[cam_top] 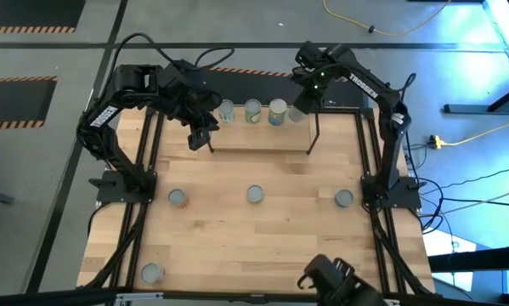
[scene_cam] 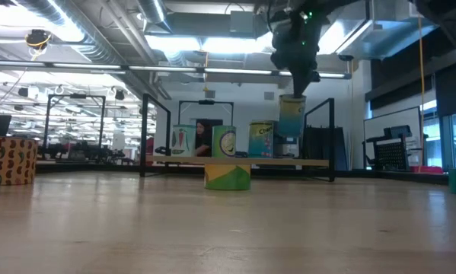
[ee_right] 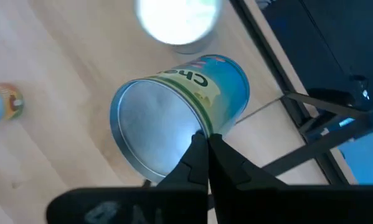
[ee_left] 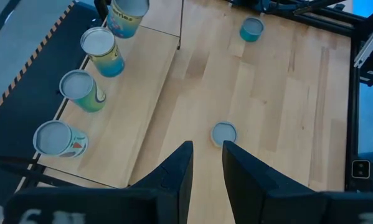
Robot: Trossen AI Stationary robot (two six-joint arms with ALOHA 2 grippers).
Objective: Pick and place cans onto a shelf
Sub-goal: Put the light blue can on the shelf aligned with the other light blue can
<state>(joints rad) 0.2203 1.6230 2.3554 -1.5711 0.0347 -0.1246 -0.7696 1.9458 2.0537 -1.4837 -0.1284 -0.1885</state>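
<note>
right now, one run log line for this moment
right gripper: shut on can, above shelf | left gripper: open, empty

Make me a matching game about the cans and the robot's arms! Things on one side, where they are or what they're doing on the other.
Things:
1. blue can
2. row of three cans
3. lone corner can
4. left arm's jaws

Places or states:
A. standing on the shelf
B. open and empty
C. held up in the right arm's jaws, above the shelf
D. on the table, at its near left corner

Pairs: 1-C, 2-A, 3-D, 4-B
</note>
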